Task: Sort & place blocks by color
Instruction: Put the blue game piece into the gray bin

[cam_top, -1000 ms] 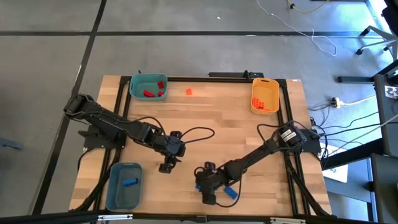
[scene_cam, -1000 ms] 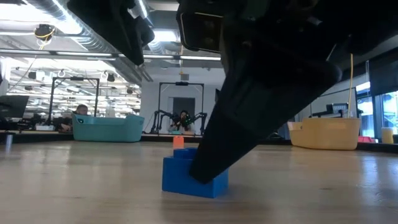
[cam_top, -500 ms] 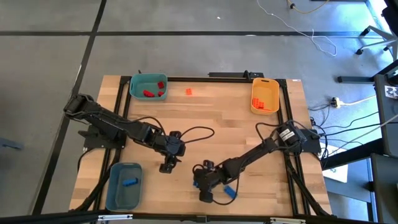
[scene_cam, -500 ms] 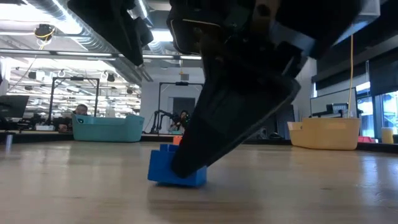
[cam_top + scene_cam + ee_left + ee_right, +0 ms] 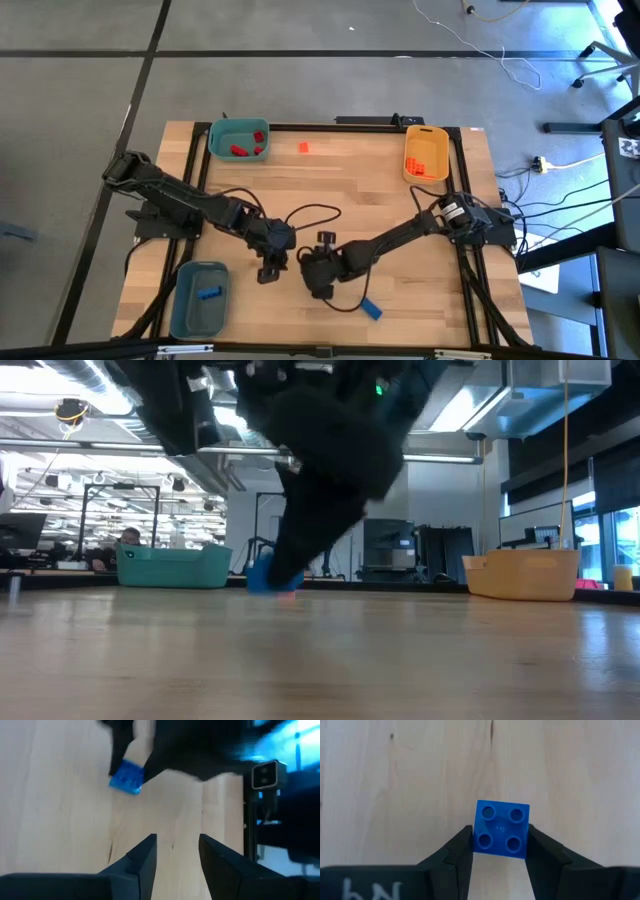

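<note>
My right gripper (image 5: 500, 842) is shut on a small blue four-stud block (image 5: 501, 828) and holds it above the middle of the table's near half (image 5: 318, 280). Just to its left, my left gripper (image 5: 267, 272) stands open with nothing between its fingers (image 5: 177, 847), and its wrist view shows the held block (image 5: 127, 776). Another blue block (image 5: 372, 311) lies on the table near the front edge. An orange-red block (image 5: 303, 148) lies at the far side. My right gripper pinches the blue block by two opposite side walls (image 5: 477, 839) between its two fingers. The fingers slant down from the table's right. The studded top faces back toward the wrist. The block (image 5: 262, 575) is lifted clear of the table.
A teal bin (image 5: 216, 140) with red blocks stands at the far left. A yellow-orange bin (image 5: 425, 138) with orange blocks stands at the far right. A grey-blue bin (image 5: 186, 305) at the near left holds a blue block (image 5: 207, 294). Cables trail across the table's middle.
My right gripper has taken hold of the blue block, which first tipped on the table and is now lifted clear. It has carried the block up and toward the table's left and far side, close to my left gripper. The other blue block stayed put.
</note>
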Controlling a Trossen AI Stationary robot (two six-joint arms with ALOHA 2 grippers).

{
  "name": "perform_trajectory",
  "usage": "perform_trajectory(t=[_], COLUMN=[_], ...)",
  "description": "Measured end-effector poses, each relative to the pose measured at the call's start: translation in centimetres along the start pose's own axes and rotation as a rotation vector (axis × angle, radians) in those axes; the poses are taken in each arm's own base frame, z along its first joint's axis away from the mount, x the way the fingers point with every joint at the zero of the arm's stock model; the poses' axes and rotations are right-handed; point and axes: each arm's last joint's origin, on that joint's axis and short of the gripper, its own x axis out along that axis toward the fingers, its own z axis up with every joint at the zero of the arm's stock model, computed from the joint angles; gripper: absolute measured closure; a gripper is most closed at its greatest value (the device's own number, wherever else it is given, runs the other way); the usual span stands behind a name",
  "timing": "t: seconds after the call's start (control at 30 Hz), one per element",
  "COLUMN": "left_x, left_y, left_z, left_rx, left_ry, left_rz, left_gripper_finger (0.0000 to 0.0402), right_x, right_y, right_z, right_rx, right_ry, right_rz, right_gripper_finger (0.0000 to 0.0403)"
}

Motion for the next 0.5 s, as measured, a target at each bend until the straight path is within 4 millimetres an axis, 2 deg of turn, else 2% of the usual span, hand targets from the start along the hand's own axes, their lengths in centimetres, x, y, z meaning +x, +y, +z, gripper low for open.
perform_trajectory(t=[0.2,0.33,0.5], left_x=[-0.2,-1.9,-5.3], left_y=[0.2,0.1,-0.2], left_z=[-0.9,-1.4,-1.4], left_rx=[-0.158,-0.215,-0.239], left_ry=[0.025,-0.023,-0.167], left_rz=[0.122,0.201,0.223], left_gripper_finger=[0.0264,0.0264,0.0264], right_x=[-0.9,-1.7,-3.1], right_y=[-0.9,-1.6,-2.3], right_z=[1.3,1.9,3.5], right_rx=[-0.084,-0.114,-0.159], right_ry=[0.009,0.053,0.02], right_rz=[-0.028,-0.048,-0.104], right_gripper_finger=[0.0263,0.0263,0.0263])
